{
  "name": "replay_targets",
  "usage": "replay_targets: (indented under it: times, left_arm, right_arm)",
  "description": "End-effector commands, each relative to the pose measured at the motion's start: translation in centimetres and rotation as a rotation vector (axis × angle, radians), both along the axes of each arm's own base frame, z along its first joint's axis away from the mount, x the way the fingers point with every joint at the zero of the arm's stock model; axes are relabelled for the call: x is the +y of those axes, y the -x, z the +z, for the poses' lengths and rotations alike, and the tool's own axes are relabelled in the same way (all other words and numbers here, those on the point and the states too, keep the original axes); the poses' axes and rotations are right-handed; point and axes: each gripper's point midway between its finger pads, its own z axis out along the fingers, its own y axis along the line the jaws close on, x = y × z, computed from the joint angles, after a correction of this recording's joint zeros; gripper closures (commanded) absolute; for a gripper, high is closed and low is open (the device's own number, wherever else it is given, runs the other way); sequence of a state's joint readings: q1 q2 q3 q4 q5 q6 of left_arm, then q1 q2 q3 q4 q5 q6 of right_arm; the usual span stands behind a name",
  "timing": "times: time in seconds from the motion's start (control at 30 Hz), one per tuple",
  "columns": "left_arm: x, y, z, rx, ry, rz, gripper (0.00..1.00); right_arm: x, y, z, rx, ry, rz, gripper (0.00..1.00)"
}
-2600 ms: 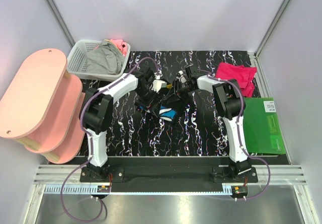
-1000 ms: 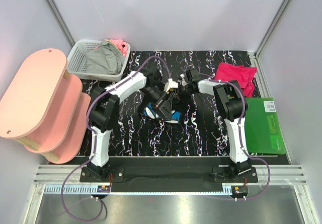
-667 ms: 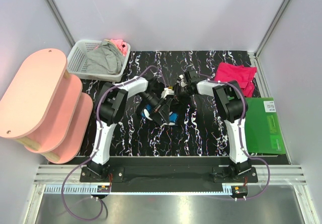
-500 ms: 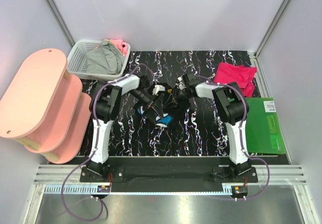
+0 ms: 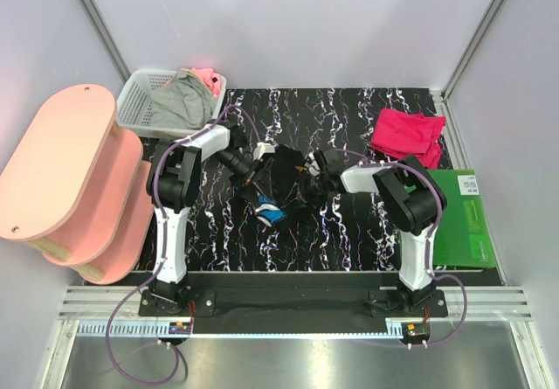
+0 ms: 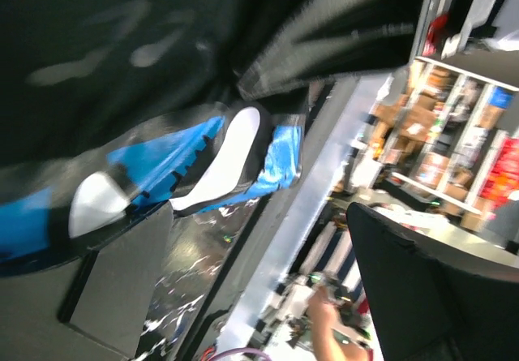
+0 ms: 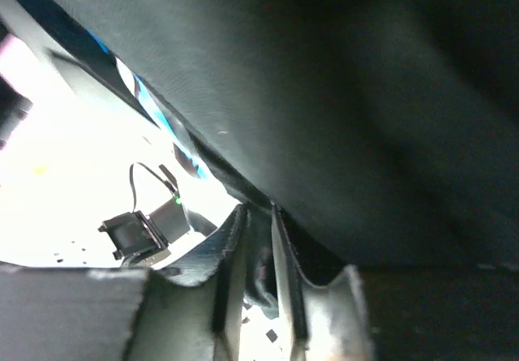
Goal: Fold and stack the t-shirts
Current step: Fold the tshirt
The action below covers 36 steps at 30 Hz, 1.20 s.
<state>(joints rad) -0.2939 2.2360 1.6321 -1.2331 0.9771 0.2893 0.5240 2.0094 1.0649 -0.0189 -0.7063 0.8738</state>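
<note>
At mid-worktop (image 5: 349, 232) — right hand (image 5: 314, 183) is pinching the black t-shirt (image 5: 286, 172); left hand (image 5: 253, 172) is gaping wide beside it.

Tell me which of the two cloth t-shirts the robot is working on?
The black t-shirt with blue-white print, bunched mid-table in the right gripper; the crimson-pink t-shirt lies untouched at the far right.

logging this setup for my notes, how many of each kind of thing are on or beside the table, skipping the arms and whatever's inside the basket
t-shirts: 2 (black t-shirt, crimson-pink t-shirt)
basket: 1
green board: 1
pink shelf: 1
total: 5
</note>
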Motion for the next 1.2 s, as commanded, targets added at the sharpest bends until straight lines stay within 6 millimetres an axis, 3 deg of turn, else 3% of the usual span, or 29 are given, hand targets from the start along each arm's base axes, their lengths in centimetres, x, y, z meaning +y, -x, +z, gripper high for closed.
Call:
replay_targets:
  times: [0.0,0.1,0.13,0.17,0.27,0.37,0.43,0.5,0.63,0.7,0.97,1.17]
  left_arm:
    - [3.0,-3.0,1.8,-0.309,-0.124,-0.053,0.01]
    - [3.8,-3.8,5.5,-0.465,-0.164,-0.066,0.01]
    - [4.0,-3.8,7.7,-0.539,-0.162,-0.063,0.01]
    - [4.0,-3.7,8.7,-0.583,-0.16,-0.072,0.01]
    - [4.5,-2.9,11.9,-0.72,-0.2,-0.095,0.01]
    - [4.5,-1.6,13.5,-0.777,-0.213,-0.102,0.01]
    - [4.1,-0.5,13.1,-0.772,-0.233,-0.126,0.01]
    - [4.0,0.0,12.1,-0.758,-0.261,-0.142,0.01]
    - [2.1,0.3,9.8,-0.711,-0.275,-0.189,0.01]
    - [1.4,-0.2,8.5,-0.694,-0.301,-0.195,0.01]
    - [-1.1,-2.8,4.0,-0.712,-0.413,-0.216,0.01]
    - [-1.4,-3.4,0.8,-0.717,-0.48,-0.242,0.01]
  right_arm:
    - [0.4,2.6,-0.3,0.032,0.051,0.019,0.66]
    - [0.3,0.1,2.0,-0.041,0.041,0.019,0.52]
    - [-0.2,-0.5,2.3,-0.042,0.058,0.021,0.5]
    - [-0.5,-2.5,3.6,-0.071,0.039,-0.003,0.49]
    - [-1.4,-5.7,5.6,-0.122,0.026,-0.03,0.45]
    - [-5.3,-9.9,7.1,-0.192,0.069,-0.111,0.29]
    - [-7.8,-11.7,7.2,-0.233,0.139,-0.15,0.17]
    - [-10.7,-13.3,6.7,-0.232,0.167,-0.203,0.14]
    - [-13.4,-15.1,5.3,-0.207,0.195,-0.232,0.12]
    - [-14.1,-14.8,3.2,-0.171,0.234,-0.209,0.11]
    - [-13.6,-13.1,-1.9,-0.043,0.218,-0.137,0.12]
    - [-12.2,-10.8,-3.6,0.005,0.12,-0.1,0.16]
